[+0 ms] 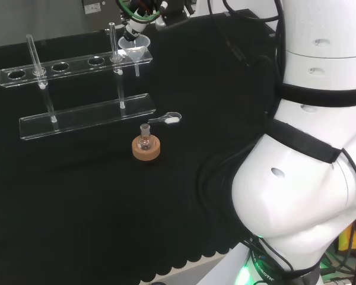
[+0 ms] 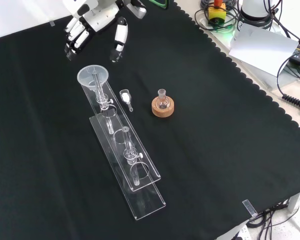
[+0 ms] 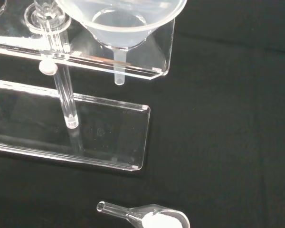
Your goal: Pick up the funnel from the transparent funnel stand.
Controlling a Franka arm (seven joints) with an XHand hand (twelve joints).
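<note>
Funnel, nearest my wrist camera. Funnel seated in stand, not lifted. My robot hand, released, fingers straight, at funnel's 12 o'clock in front view, apart. Grasp and lift remaining.

A lab bench — black cloth, clear funnel stand, small flask.

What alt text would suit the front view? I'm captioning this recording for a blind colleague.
The black and white hand, fingers relaxed and open, hovers above a clear funnel seated in the far end of a transparent funnel stand on black cloth. To the stand's right lie a small scoop of white powder and a small flask on a cork ring.
</note>
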